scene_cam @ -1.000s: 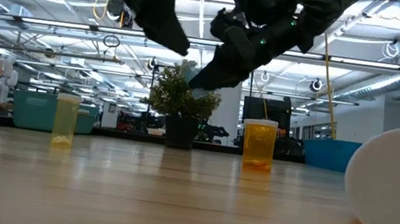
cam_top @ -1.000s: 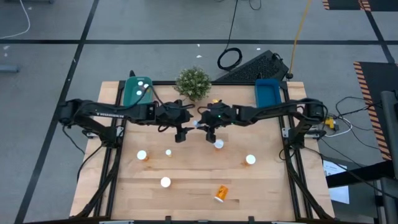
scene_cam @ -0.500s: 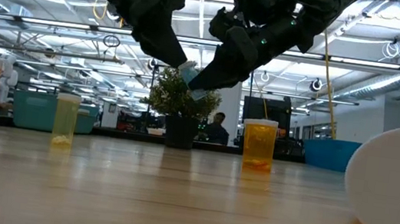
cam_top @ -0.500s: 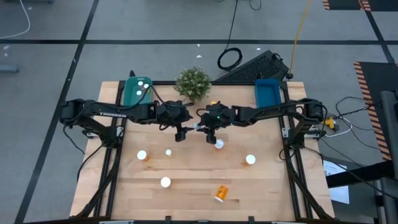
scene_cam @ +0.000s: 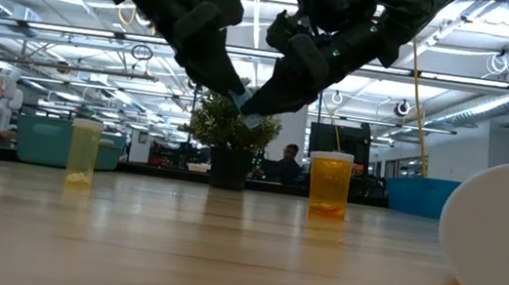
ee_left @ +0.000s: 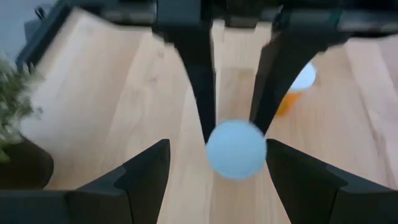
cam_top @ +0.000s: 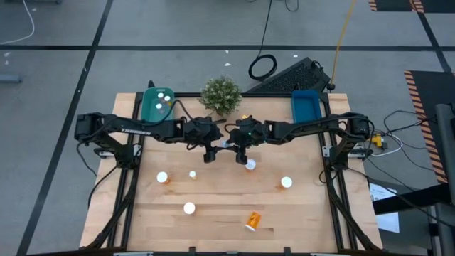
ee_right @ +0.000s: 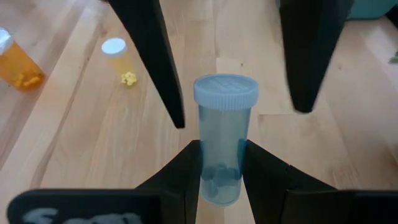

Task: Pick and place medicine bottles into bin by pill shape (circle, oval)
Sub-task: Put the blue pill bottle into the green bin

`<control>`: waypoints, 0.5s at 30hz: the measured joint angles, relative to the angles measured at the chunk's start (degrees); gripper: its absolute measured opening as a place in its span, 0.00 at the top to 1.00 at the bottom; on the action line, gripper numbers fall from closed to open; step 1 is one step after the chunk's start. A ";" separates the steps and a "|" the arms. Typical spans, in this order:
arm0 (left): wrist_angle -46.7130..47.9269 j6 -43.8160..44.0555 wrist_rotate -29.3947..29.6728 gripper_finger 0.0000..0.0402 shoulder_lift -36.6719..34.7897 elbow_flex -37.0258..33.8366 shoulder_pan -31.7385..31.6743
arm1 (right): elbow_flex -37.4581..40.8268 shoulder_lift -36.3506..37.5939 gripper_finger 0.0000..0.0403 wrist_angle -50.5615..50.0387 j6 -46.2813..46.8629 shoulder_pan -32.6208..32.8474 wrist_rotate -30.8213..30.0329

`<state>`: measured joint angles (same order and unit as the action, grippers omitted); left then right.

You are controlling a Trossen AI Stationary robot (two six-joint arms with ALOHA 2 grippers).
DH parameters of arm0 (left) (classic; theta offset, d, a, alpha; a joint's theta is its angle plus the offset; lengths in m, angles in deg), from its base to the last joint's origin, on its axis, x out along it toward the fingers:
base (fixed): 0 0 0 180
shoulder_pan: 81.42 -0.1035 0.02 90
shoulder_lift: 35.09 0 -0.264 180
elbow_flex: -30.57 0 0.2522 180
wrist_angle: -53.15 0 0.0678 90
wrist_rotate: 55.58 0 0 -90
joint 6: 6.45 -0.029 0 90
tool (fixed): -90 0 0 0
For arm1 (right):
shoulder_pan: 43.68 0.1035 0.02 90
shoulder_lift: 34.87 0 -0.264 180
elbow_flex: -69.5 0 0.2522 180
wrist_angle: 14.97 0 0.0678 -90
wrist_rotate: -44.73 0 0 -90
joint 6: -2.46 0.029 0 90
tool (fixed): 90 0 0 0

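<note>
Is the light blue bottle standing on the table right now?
No, the light blue bottle is held above the table by the right end effector, its fingers clamped on its lower body.

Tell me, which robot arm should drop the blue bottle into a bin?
Probably the left. The right gripper is clamped on the light blue bottle, but the left gripper is open around its cap, seemingly taking it over.

I have both arms reaching inward above the table's middle: my right gripper (ee_right: 221,163) clamped on the light blue bottle (ee_right: 222,137), my left gripper (ee_left: 214,162) spread wide, facing it.
</note>
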<state>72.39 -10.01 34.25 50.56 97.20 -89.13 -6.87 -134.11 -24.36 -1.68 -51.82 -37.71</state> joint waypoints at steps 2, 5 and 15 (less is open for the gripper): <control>0.13 -0.19 0.00 0.34 -0.16 0.06 0.00 | 0.02 0.00 0.76 -0.26 -0.01 0.00 -0.02; -0.37 -0.17 0.00 0.34 -0.57 0.06 0.00 | 0.02 0.00 0.76 -0.41 -0.13 0.00 -0.02; -0.89 -0.28 0.20 0.34 -0.52 0.06 0.00 | 0.04 0.00 0.76 -0.47 -0.52 0.00 -0.23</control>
<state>71.50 -10.29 34.45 50.03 97.26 -89.13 -6.82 -134.11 -24.84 -2.20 -51.82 -37.95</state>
